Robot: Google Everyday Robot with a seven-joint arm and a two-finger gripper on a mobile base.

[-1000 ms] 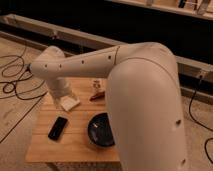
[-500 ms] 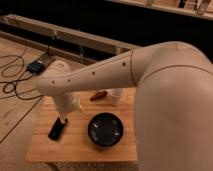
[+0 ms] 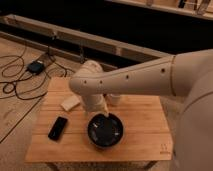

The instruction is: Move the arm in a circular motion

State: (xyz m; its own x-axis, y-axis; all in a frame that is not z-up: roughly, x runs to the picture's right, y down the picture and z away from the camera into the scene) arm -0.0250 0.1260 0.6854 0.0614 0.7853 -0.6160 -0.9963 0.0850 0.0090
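The arm (image 3: 150,77) is a thick cream-white tube dotted with small dark holes. It reaches from the right edge to a rounded joint (image 3: 89,82) over the middle of the wooden table (image 3: 145,122). From that joint a narrower wrist drops down. The gripper (image 3: 103,114) hangs at its end, just over the back rim of a black bowl (image 3: 105,131). The wrist hides most of the gripper.
On the table lie a black phone (image 3: 57,128) at the front left and a pale block (image 3: 70,103) behind it. A white cup (image 3: 115,99) is half hidden behind the arm. Cables and a black adapter (image 3: 36,66) lie on the floor at left.
The arm's joint and wrist have swung from above the phone at the table's left to over the bowl. The table things have not moved.
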